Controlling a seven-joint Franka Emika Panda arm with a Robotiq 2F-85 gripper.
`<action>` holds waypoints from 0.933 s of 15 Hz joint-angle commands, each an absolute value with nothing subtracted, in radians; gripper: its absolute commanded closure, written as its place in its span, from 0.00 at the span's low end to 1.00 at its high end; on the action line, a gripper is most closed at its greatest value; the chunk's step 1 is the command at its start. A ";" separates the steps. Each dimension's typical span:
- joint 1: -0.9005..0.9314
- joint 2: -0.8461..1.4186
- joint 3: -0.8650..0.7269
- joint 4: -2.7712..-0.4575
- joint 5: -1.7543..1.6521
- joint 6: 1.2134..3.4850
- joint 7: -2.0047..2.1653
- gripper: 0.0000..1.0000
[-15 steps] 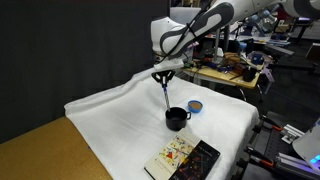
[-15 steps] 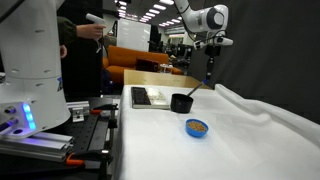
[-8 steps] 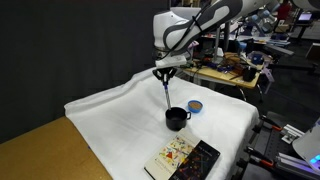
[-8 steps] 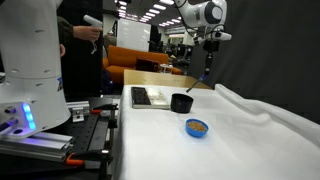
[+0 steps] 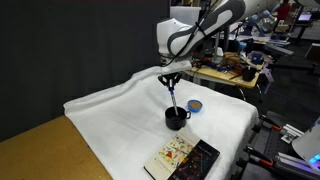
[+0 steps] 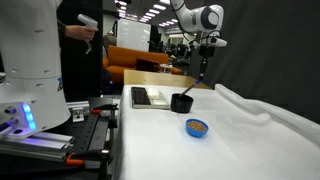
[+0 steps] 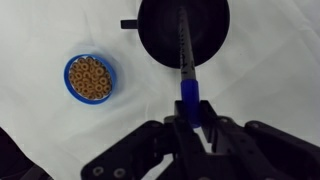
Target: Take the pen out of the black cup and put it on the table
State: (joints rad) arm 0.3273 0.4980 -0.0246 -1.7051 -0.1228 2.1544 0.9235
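Note:
My gripper (image 5: 171, 77) (image 6: 204, 55) (image 7: 190, 118) is shut on the top of the thin blue pen (image 7: 187, 70). The pen (image 5: 174, 95) (image 6: 201, 76) hangs at a slant below it, its lower end at the black cup (image 5: 176, 117) (image 6: 182, 102) (image 7: 183, 30). In the wrist view the pen's lower end points into the cup's mouth; I cannot tell whether the tip is inside the rim. The cup stands upright on the table (image 5: 110, 115) (image 6: 250, 130) (image 7: 270, 85), draped in wrinkled white cloth, its handle to one side.
A small round blue dish with orange rings (image 5: 195, 105) (image 6: 197, 127) (image 7: 89, 78) lies near the cup. A flat book with a colourful cover (image 5: 182, 160) (image 6: 155, 96) lies at the cloth's edge. Tan wood (image 5: 40, 150) shows at one side. Benches and a person (image 6: 80, 50) lie beyond.
My gripper has shifted sideways with the pen, closer to the cup. The cup, dish and book have not moved.

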 commanded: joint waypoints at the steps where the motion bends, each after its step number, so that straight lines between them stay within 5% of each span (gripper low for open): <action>1: 0.305 0.453 -0.003 -1.782 -0.119 2.199 0.918 0.95; 14: 0.308 0.389 0.014 -1.848 -0.132 2.215 0.919 0.95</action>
State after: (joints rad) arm 0.3262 0.4329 -0.0034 -1.7882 -0.1230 2.1671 0.9226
